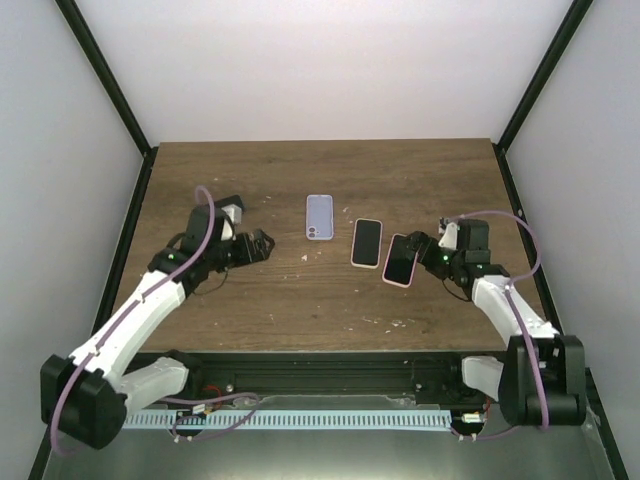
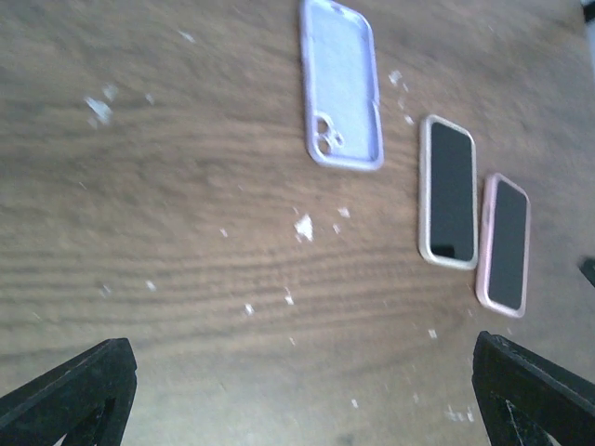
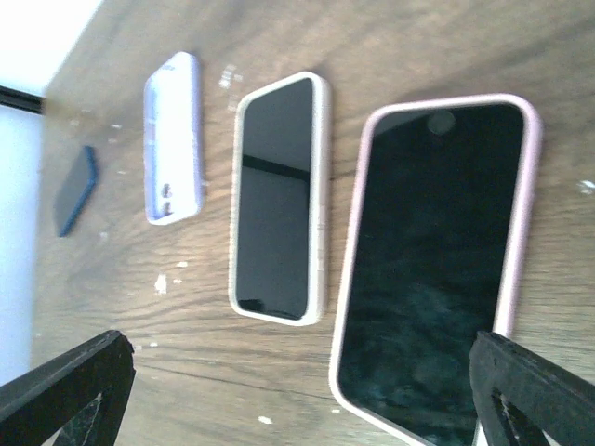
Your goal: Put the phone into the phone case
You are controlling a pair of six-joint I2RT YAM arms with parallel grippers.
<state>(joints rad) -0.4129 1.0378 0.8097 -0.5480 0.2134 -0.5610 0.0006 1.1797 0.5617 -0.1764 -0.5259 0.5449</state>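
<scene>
Phone case [image 1: 319, 217] lies beside cream phone [image 1: 367, 243], pink phone [image 1: 400, 260]; left tool [image 1: 264, 244], right tool [image 1: 419, 249] spread.

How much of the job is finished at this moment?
Done: nothing; the lavender case lies empty. In hand: nothing; the left gripper and right gripper are open, the right one beside the pink-edged phone. Left: pick up a phone and seat it in the case.
</scene>
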